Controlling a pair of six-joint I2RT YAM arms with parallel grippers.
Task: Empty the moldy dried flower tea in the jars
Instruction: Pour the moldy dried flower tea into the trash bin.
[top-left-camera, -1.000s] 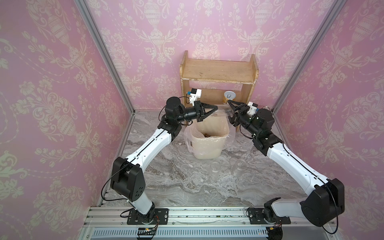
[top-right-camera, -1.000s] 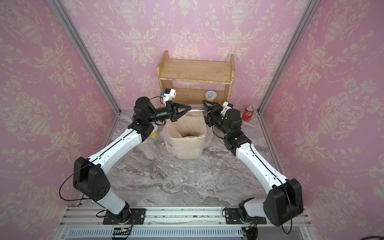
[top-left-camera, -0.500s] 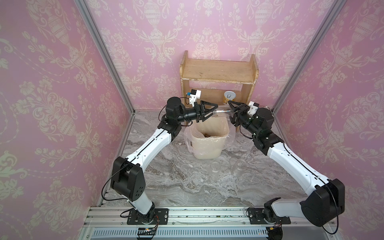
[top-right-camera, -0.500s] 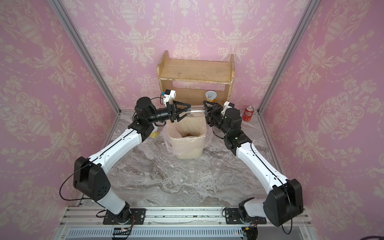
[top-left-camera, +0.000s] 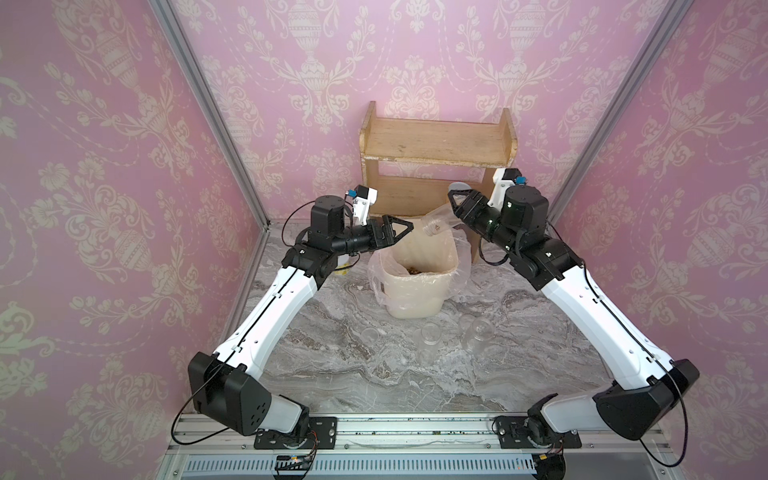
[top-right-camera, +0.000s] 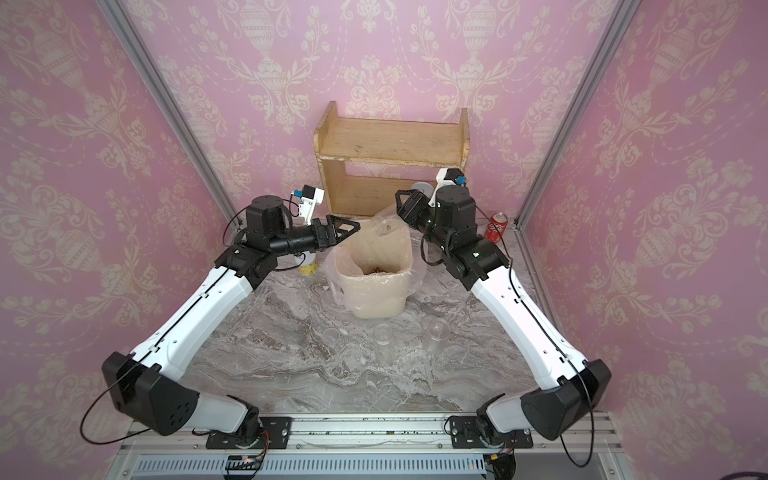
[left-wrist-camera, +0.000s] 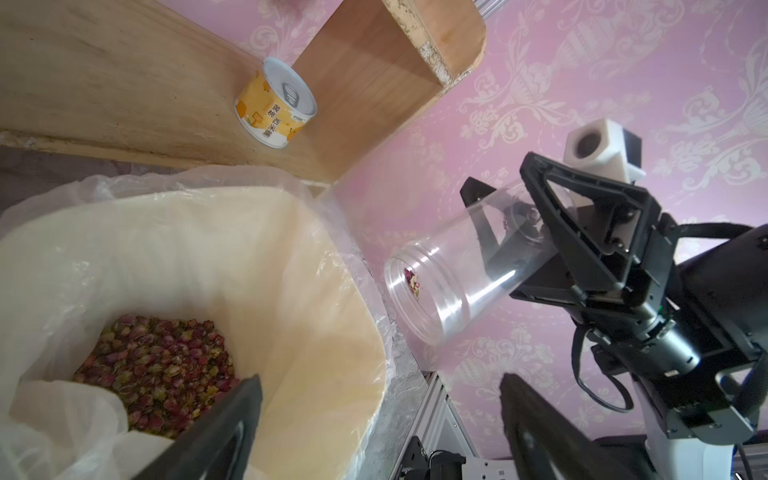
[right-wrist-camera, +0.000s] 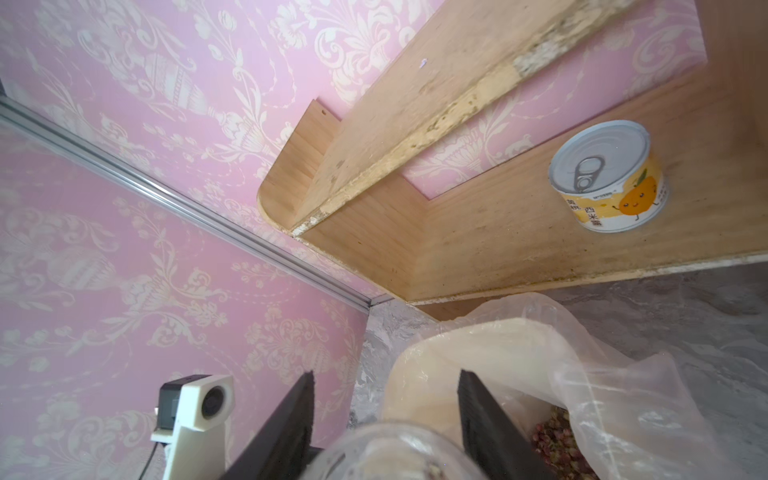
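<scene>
Just now: the left pincer (top-left-camera: 410, 226), pressed shut a second ago beside the jar mouth, stands spread wide over the bin (left-wrist-camera: 249, 270), with nothing between its fingers. Judgement: its part at the mouth is done, and the pour now rests on the other arm alone.

The right pincer (top-left-camera: 454, 205) is clenched across the base end of the clear jar (left-wrist-camera: 453, 282). The jar is lidless and tipped mouth-down above the bin's far edge.

Tea: the bulk of the dried flower tea (left-wrist-camera: 153, 365) lies heaped in the lined bin. A few buds (left-wrist-camera: 412, 280) cling inside the jar near its mouth, so this jar is nearly empty, not fully, and likely needs a shake.

Other clear jars (top-left-camera: 430, 334) stand on the table (top-left-camera: 332, 374) in front of the bin, seemingly empty.
</scene>
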